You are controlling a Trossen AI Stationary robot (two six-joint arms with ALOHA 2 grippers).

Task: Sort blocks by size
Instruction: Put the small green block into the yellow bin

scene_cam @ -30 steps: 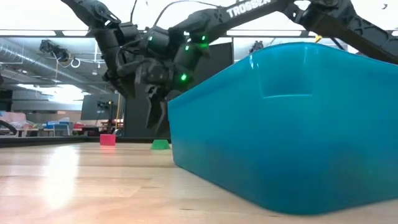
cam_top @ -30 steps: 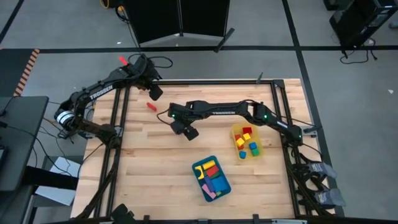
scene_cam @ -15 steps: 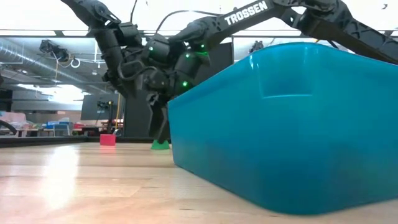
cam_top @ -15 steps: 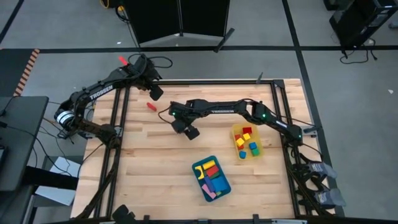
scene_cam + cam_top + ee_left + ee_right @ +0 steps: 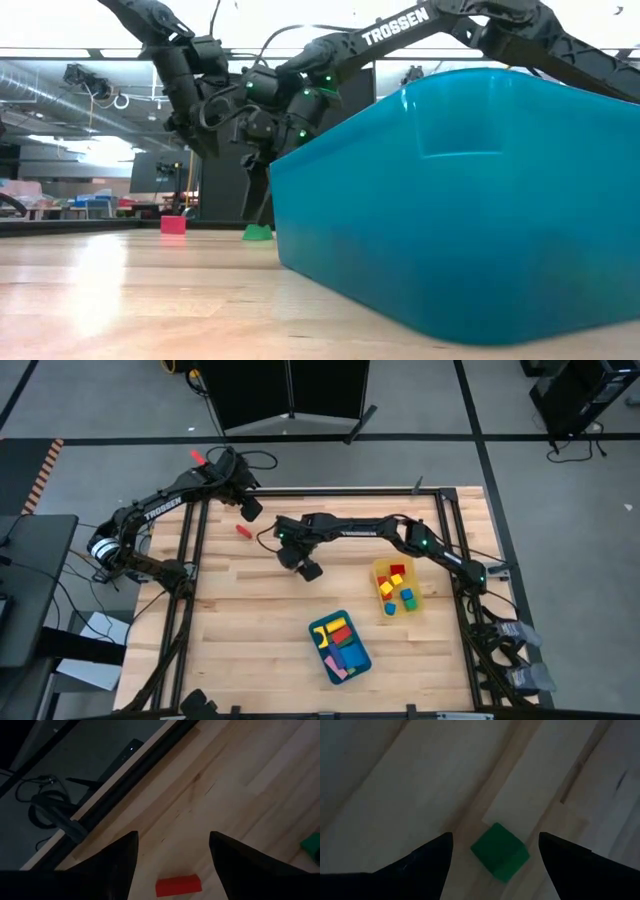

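A small green block (image 5: pixel 499 851) lies flat on the wooden table (image 5: pixel 240 630), seen also in the low view (image 5: pixel 258 232). My right gripper (image 5: pixel 495 837) hangs open just above it, one finger on either side, touching nothing; in the high view (image 5: pixel 308 570) it covers the block. A red block (image 5: pixel 241 531) lies on the table near the far left. My left gripper (image 5: pixel 248 508) hovers open above and beyond it, and the red block (image 5: pixel 177 885) shows between its fingers, untouched.
A translucent yellow bin (image 5: pixel 378 572) at the right holds several small blocks. A blue tray (image 5: pixel 318 632) toward the near edge holds several longer blocks and fills the right of the low view (image 5: pixel 470 200). Black frame rails (image 5: pixel 190 560) run along the table's sides.
My right gripper has shifted a little toward the far edge and sunk slightly toward the green block, turning at the wrist. It stays open. The blocks lie where they were.
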